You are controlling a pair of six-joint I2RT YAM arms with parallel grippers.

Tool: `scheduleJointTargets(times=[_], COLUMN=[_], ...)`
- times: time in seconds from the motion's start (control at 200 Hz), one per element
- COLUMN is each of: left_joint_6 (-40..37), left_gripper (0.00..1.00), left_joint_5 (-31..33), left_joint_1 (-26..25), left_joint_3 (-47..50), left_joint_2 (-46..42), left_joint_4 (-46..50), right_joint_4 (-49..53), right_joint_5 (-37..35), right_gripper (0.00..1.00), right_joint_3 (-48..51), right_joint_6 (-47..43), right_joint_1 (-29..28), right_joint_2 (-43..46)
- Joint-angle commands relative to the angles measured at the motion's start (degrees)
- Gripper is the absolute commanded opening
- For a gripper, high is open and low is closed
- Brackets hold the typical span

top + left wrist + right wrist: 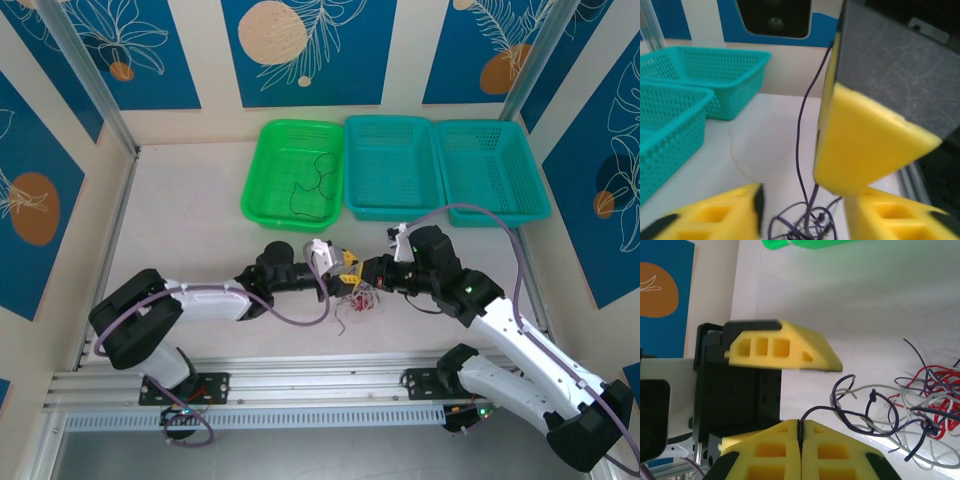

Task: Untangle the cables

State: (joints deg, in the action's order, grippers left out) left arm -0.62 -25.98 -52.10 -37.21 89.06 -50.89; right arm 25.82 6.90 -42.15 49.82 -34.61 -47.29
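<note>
Two grippers meet over the cables [360, 297], tangled mid-table [200, 230]: right gripper [801, 450] is clamped on a dark wire [860, 414], left gripper [805, 202] part open, gripping nothing; next, probably passing that strand to the left gripper

My left arm [205, 300] and right arm [520, 335] have white shells and black joints, each with a looping mauve cable [470, 206]. My fingers [857, 452] are yellow wedges with square hollows on black mounts.
</note>
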Motion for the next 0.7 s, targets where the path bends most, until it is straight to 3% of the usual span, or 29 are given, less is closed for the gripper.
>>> scheduleJointTargets(times=[0.0,0.075,0.125,0.245,0.47,0.56,0.615,0.695], left_joint_6=[2.6,2.3,2.3,3.4,8.3,10.6,11.4,12.0], left_gripper=[0.21,0.0,0.0,0.0,0.0,0.0,0.0,0.0], left_joint_5=[1.3,2.0,3.0,7.6,21.8,22.4,22.2,21.2], left_joint_1=[-0.5,-0.5,-0.5,-0.5,-0.1,0.2,0.2,0.2], left_joint_3=[-1.5,-1.6,-1.2,0.2,0.4,2.1,2.4,2.7], left_joint_2=[0.9,1.1,0.9,-0.2,-2.5,-3.6,-4.2,-4.9], left_joint_4=[-6.0,-4.6,-4.0,-2.5,7.2,5.7,6.4,6.6], right_joint_4=[-1.7,-1.6,-0.7,5.0,7.1,6.4,4.7,-0.1], right_joint_5=[0.3,-0.8,-3.0,-11.8,-17.2,-19.3,-19.6,-17.4], right_gripper=[0.0,0.0,0.0,0.21,0.26,0.34,0.47,0.55], right_joint_3=[-0.7,-0.2,0.3,1.3,6.4,9.6,11.7,13.9], right_joint_6=[-1.1,-0.9,-0.6,-0.3,-0.2,0.0,-0.2,-1.0], right_joint_1=[-1.0,-1.1,-1.0,-0.5,-0.1,0.1,0.0,0.0], right_joint_2=[-0.2,0.0,0.4,1.4,7.1,11.2,12.9,12.2])
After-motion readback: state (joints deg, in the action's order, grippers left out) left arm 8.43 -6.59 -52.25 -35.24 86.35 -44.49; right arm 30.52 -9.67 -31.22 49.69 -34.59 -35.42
